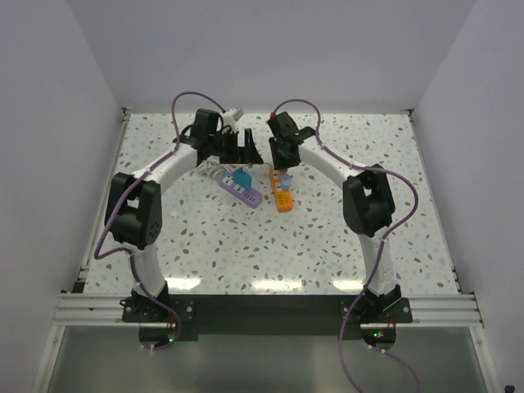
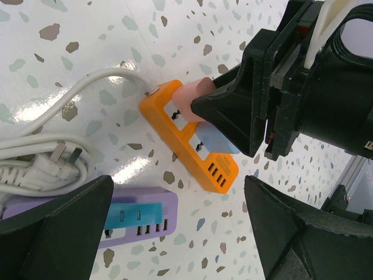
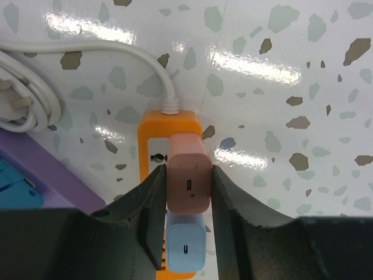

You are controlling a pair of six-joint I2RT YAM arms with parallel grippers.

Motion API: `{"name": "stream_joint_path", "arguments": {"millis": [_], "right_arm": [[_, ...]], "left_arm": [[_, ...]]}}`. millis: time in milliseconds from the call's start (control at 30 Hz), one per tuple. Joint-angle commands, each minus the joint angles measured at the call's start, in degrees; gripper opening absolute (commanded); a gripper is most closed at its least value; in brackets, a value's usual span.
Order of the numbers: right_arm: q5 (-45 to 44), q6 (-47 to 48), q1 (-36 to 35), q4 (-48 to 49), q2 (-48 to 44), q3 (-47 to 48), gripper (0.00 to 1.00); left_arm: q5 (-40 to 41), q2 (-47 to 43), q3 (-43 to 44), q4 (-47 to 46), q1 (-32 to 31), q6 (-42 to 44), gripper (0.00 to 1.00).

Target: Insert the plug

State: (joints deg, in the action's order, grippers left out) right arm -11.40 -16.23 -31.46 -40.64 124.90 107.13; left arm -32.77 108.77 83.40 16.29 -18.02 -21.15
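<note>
My right gripper [image 3: 188, 201] is shut on a pink plug [image 3: 188, 178], its fingers pressed on both sides. The pink plug stands on the orange power strip [image 3: 152, 129] at the socket nearest the cable end. It sits beside a light blue plug [image 3: 185, 248] that is plugged into the same strip. The left wrist view shows the pink plug [image 2: 197, 95] with its base against the orange strip [image 2: 182, 153]. My left gripper [image 2: 180, 233] is open and empty, hovering over the purple power strip [image 2: 152, 217]. In the top view the orange strip [image 1: 284, 199] lies under my right gripper [image 1: 283, 168].
A teal plug [image 2: 125, 214] sits in the purple strip [image 1: 244, 193]. Coiled white cable [image 2: 41, 160] with a bare pronged plug lies left of both strips. The orange strip's white cable [image 3: 122, 49] curves away to the left. White walls enclose the speckled table [image 1: 327, 246].
</note>
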Motion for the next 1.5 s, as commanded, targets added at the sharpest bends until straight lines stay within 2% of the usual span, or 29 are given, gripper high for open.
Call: {"name": "stream_joint_path", "arguments": {"millis": [0,167,333,367,400,500,600,700,733,800,933,967,1167,1367,1467], "right_arm": [[1.82,-0.12,-0.35,-1.29,0.61,-5.08,0.0],[2.7,-0.73,-0.35,-0.05,-0.01,-6.67,0.0],[3.14,-1.0,-0.27,-0.31,-1.59,-3.6,0.0],[3.14,-1.08,-0.27,-0.23,-2.29,-2.2,0.04],[3.22,-1.35,-0.27,-0.05,-2.47,-1.58,0.19],[3.4,-1.79,-0.18,0.82,-3.61,1.4,0.5],[2.96,-1.53,0.26,1.79,-4.22,5.45,0.63],[3.93,-1.61,1.49,3.72,-5.8,8.88,0.82],[4.19,-1.7,1.75,4.25,-6.51,9.49,0.92],[4.63,-1.79,2.89,5.39,-9.13,9.85,0.99],[6.29,-3.28,6.76,8.38,-16.67,2.67,0.99],[6.65,-3.63,7.81,9.69,-19.23,-3.53,0.99],[6.65,-2.06,16.07,15.15,-35.32,-26.14,0.99],[7.27,-1.7,24.86,18.49,-49.46,-44.6,0.99],[7.18,-0.82,28.29,19.72,-53.96,-50.85,0.99]], "left_arm": [[-0.01,-2.51,1.42,-1.27,0.53,1.9,1.0],[0.52,-3.39,1.6,-1.09,1.32,1.64,1.0],[2.1,-4.88,2.03,-0.21,1.94,1.55,1.0],[2.45,-5.06,2.3,0.14,1.94,1.55,1.0],[2.97,-5.32,2.91,0.4,2.02,1.63,1.0],[4.38,-5.67,4.05,2.16,2.55,1.46,1.0],[5.96,-6.29,6.07,4.27,3.08,1.37,1.0],[7.19,-7.6,7.39,5.15,4.04,1.2,1.0],[7.46,-7.96,7.92,5.76,4.22,1.2,1.0],[7.81,-8.57,9.32,6.55,5.09,0.93,1.0],[9.04,-10.77,9.16,7.09,7.81,-0.3,1.0],[9.91,-11.64,8.72,7.08,8.43,-0.82,1.0],[22.73,-19.12,5.2,7.87,12.66,0.49,1.0],[27.58,-22.46,2.04,8.4,14.33,0.76,1.0],[28.9,-24.13,-0.86,7.26,14.24,0.14,1.0]]}}
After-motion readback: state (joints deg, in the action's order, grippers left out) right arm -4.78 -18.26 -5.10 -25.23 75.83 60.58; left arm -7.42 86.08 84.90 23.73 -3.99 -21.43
